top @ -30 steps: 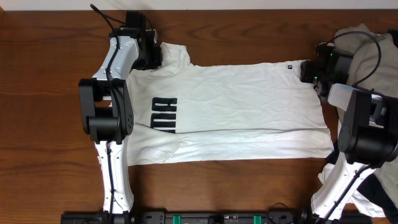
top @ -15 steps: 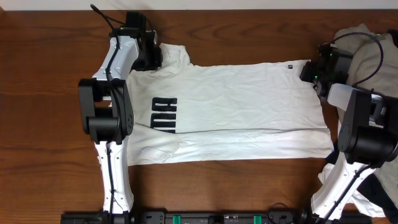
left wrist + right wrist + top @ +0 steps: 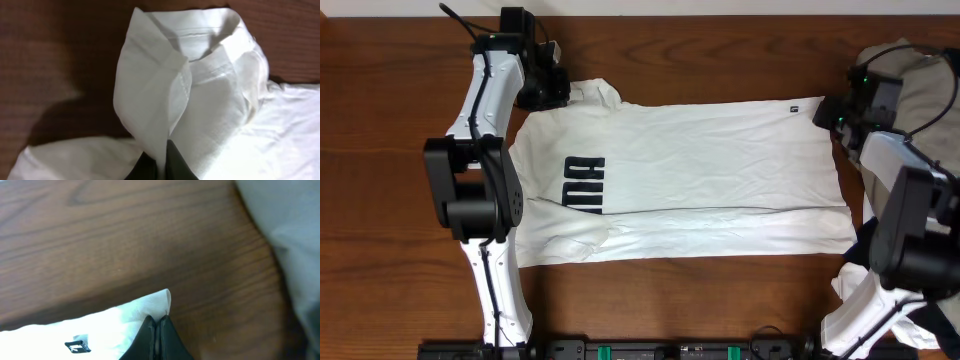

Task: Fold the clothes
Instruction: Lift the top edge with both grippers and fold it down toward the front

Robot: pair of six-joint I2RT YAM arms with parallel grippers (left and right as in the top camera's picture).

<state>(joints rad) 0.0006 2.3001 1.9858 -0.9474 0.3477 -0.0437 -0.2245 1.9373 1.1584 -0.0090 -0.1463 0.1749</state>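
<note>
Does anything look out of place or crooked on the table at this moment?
Only small things. The T-shirt lies mostly flat, but its far sleeve is bunched up, pinched by the left gripper. The right gripper pinches the far hem corner. A beige-grey garment lies heaped at the right side.

a dark brown wooden table (image 3: 380,200) with visible grain fills the view. a rumpled beige-grey garment (image 3: 925,95) lies heaped at its far right edge, and some black cloth (image 3: 942,322) shows by the near right corner.
</note>
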